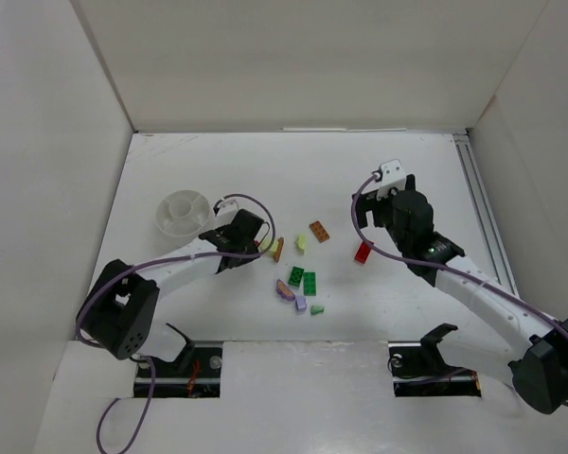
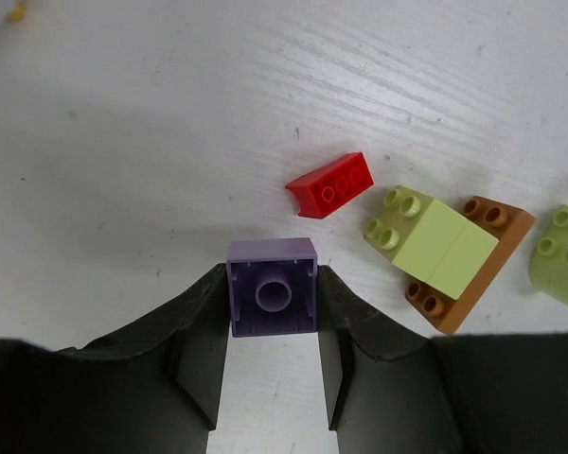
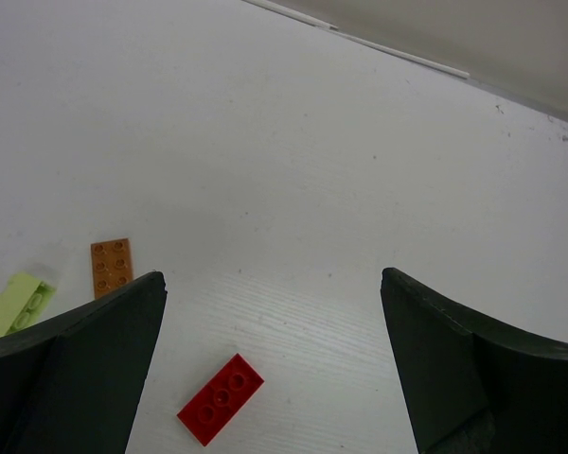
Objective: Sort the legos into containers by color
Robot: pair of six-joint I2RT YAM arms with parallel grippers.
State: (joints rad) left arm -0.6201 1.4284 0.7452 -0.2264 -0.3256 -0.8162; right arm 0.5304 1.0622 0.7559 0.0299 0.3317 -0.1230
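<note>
My left gripper (image 2: 272, 305) is shut on a purple lego (image 2: 272, 288), its hollow underside facing the camera, one fingertip against each side. Just beyond it lie a red lego (image 2: 331, 183), a pale green piece (image 2: 442, 248) on an orange-brown one (image 2: 478, 274), and another pale green lego (image 2: 563, 257). From above, the left gripper (image 1: 256, 241) sits right of the round white container (image 1: 182, 212). My right gripper (image 3: 273, 277) is open and holds nothing. A red lego (image 3: 221, 398) lies flat below it, nearer the left finger. Green legos (image 1: 303, 280) lie mid-table.
An orange-brown lego (image 3: 111, 266) and a pale green one (image 3: 21, 301) lie left of the right gripper. More small legos (image 1: 300, 303) cluster near the table's middle. White walls enclose the table, and a metal rail (image 1: 483, 208) runs along its right edge.
</note>
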